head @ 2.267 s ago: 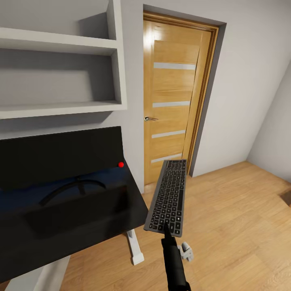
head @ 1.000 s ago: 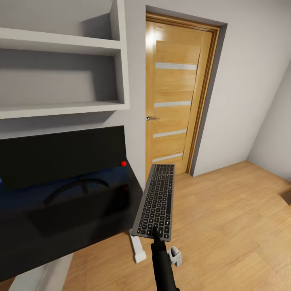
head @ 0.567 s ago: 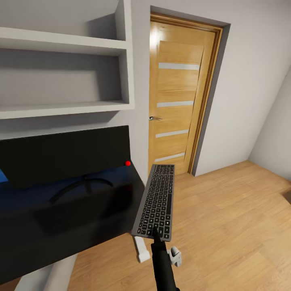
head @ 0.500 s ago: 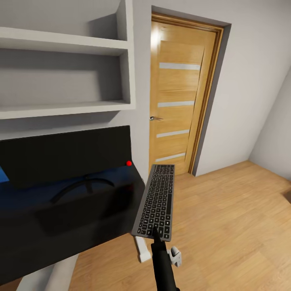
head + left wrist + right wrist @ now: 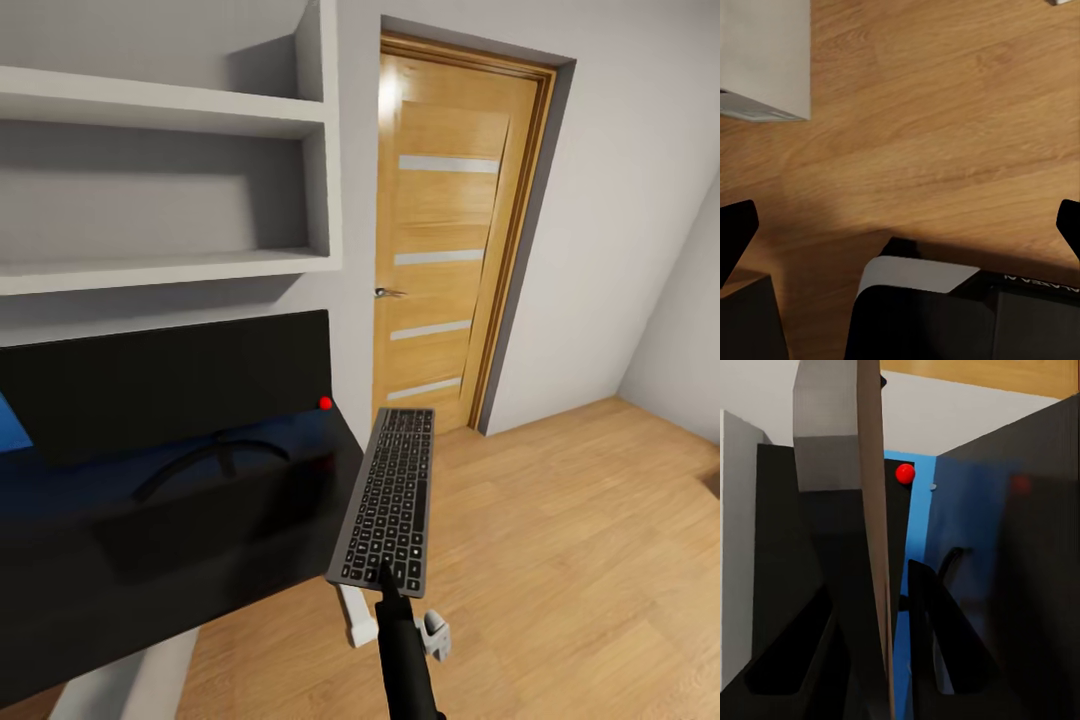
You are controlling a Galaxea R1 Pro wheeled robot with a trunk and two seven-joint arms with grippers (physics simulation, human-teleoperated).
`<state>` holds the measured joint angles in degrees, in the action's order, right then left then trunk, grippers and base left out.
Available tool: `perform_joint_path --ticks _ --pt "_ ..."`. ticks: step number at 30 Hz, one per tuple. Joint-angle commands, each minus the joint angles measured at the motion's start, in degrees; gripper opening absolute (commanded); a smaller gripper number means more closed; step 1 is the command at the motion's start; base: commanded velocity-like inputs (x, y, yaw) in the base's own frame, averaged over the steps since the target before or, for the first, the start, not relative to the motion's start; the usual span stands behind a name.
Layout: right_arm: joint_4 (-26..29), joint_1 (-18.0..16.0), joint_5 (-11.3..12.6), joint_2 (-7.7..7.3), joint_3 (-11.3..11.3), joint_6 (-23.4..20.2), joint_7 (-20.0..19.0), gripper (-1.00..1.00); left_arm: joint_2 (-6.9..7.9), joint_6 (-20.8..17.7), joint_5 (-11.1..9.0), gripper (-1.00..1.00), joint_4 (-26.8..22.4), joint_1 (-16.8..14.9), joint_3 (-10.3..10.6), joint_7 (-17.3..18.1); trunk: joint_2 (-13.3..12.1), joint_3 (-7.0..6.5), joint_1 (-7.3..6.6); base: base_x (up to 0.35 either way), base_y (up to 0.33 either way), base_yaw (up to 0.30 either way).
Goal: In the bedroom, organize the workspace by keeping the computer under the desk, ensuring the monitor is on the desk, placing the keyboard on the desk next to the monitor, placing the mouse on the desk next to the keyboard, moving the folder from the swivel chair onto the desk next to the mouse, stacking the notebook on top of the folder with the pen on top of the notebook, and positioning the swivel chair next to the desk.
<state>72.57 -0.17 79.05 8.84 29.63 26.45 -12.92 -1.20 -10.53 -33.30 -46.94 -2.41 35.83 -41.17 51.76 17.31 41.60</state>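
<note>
Right tool (image 5: 384,578) clamped on near short end of keyboard (image 5: 390,495), held in air, keys up, just beside worktop (image 5: 200,560) right edge, over wood floor (image 5: 560,560). Monitor (image 5: 165,385) upright on worktop, red dot at corner. Left tool (image 5: 900,232) spread wide above floor, nothing held.

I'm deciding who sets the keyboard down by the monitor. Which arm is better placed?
The right. Its gripper already grips the keyboard by its near end, held beside the desk edge, with the monitor just beyond. The left gripper is open, over bare floor.
</note>
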Motion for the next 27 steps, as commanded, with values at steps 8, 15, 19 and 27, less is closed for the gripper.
perform_joint_path --ticks 8,15,19,27 --pt "0.0 -0.1 1.3 -0.05 0.0 0.3 -0.6 -1.0 0.06 -0.3 -0.2 1.0 -0.1 -0.1 0.2 -0.4 0.1 0.06 0.0 -0.02 0.02 0.0" --pt "0.0 0.0 1.4 -0.1 0.1 0.2 -0.6 -1.0 0.06 -0.3 -0.1 1.0 -0.2 -0.1 0.2 -0.5 0.1 0.06 0.0 -0.001 0.001 0.0" --pt "0.1 0.0 1.3 -0.44 0.1 0.2 -0.6 -1.0 0.01 -0.3 -0.1 1.0 -0.9 -0.1 0.1 -0.5 0.1 0.06 0.0 0.0 0.0 0.0" --pt "0.1 0.0 1.4 -0.89 0.2 0.1 -0.7 -1.0 0.03 -0.3 -0.2 1.0 -2.0 -0.1 0.1 -0.5 3.3 1.5 1.76 0.0 0.0 0.0"
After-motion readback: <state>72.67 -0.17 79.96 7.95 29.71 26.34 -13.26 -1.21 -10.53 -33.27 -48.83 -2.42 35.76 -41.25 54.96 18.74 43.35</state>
